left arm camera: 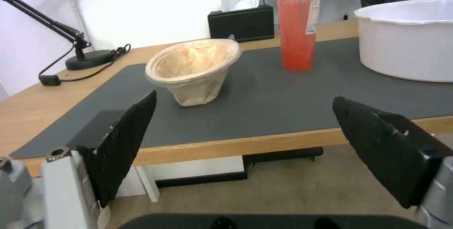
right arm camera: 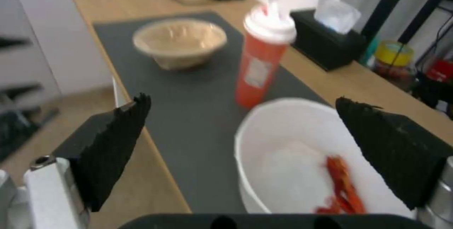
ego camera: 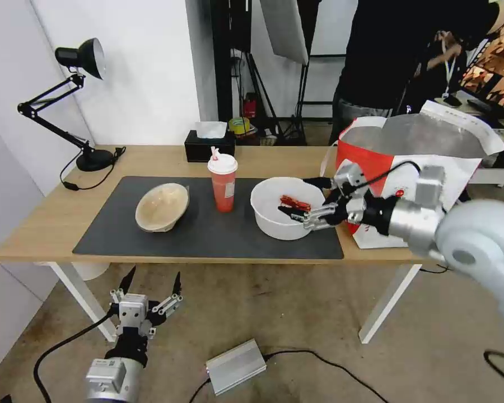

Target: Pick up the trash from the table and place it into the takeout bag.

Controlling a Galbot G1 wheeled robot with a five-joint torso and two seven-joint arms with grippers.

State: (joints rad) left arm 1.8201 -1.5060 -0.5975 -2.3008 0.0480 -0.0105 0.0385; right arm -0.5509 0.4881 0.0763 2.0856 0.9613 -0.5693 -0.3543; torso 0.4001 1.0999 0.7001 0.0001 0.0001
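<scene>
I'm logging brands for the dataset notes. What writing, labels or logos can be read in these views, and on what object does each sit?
"ChaPan": pale letters on the red drink cup, cut off at the white label beside them; further letters cannot be made out.
White label on the red drink cup: print too small to read.
Small round logo on the takeout bag: too small to read.
Sticker on the left arm near the left end effector: unreadable.

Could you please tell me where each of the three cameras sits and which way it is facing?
Head view: high up, looking down on the table; left gripper open low before it, right gripper open at the white bowl.
Left wrist view: below table height, facing the tan bowl; own fingers frame it.
Right wrist view: above the white bowl, facing along the table; own fingers frame it.
All share both bowls and the red cup.
</scene>
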